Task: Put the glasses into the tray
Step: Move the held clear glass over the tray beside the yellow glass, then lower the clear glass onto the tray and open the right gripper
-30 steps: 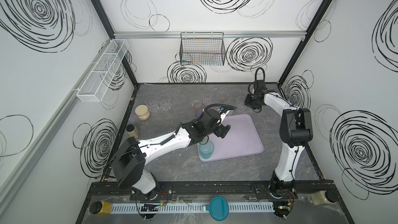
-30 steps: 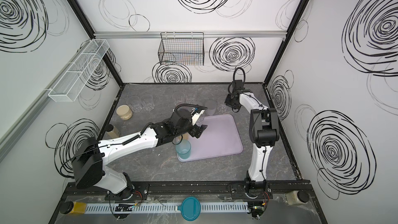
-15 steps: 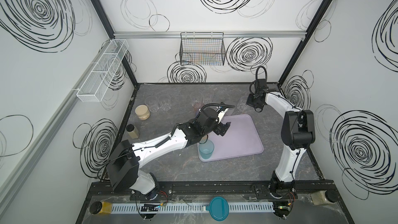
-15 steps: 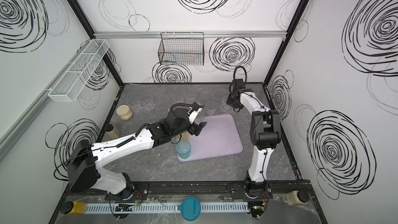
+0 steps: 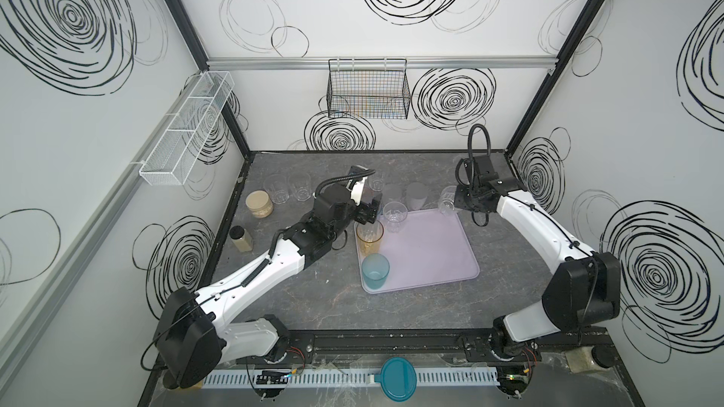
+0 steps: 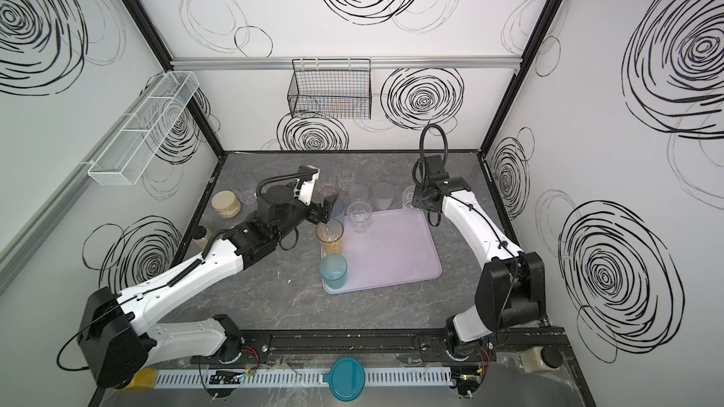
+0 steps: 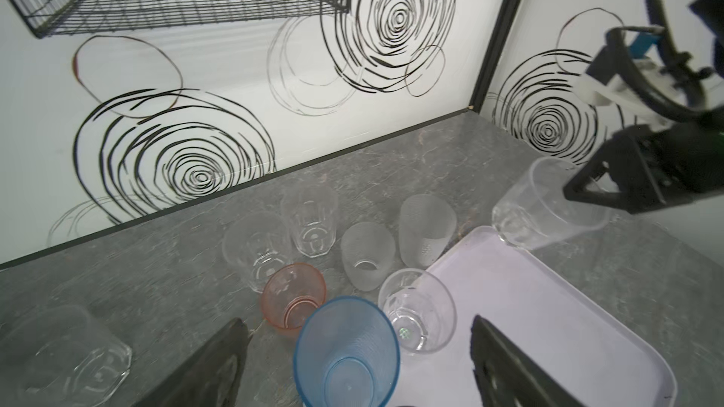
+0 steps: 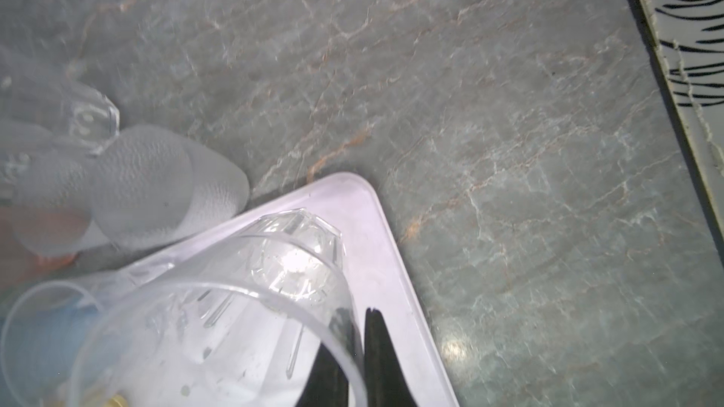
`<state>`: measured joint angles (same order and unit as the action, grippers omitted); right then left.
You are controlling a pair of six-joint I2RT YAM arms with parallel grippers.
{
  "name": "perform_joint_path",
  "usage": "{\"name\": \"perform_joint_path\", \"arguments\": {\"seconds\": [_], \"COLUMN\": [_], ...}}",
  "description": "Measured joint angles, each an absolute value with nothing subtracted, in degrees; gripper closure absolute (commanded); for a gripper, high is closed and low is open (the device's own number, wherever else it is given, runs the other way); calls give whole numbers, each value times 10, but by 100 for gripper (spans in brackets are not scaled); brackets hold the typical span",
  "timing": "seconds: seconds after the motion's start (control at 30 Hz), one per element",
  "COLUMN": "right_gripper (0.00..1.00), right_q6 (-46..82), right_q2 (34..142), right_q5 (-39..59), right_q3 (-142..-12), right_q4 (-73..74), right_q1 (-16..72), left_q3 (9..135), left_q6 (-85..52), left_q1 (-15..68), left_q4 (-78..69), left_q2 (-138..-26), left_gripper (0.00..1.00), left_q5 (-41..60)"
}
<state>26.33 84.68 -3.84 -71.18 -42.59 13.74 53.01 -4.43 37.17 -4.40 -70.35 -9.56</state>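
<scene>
The pale lilac tray lies in the middle of the table. Along its left side stand a teal glass, an amber glass and a clear glass. My right gripper is shut on the rim of another clear glass, which hangs tilted over the tray's far right corner. My left gripper is open above a blue glass by the tray's far left corner, not touching it.
Beyond the tray stand a pink glass, two frosted glasses and clear ones. Two more clear glasses and two lidded jars stand at the left. A black wire basket hangs on the back wall.
My right gripper has shut on the clear glass and carried it toward the tray's corner. My left arm has drawn back and left, uncovering the amber glass.
</scene>
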Motion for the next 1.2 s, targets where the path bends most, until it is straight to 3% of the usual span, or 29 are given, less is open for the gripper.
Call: {"name": "perform_joint_path", "arguments": {"seconds": [0.43,1.2], "right_gripper": [92,94], "right_q6": [288,337], "right_q2": [845,950], "right_q5": [-65,-52], "right_q3": [-668,-686], "right_q4": [-466,-462], "right_q1": [289,452], "left_q3": [440,390], "left_q6": [-79,-122], "left_q1": [337,333], "left_q4": [-42,-6], "left_q2": [-632,-570], "left_gripper": [8,10], "left_q5": [-106,-103]}}
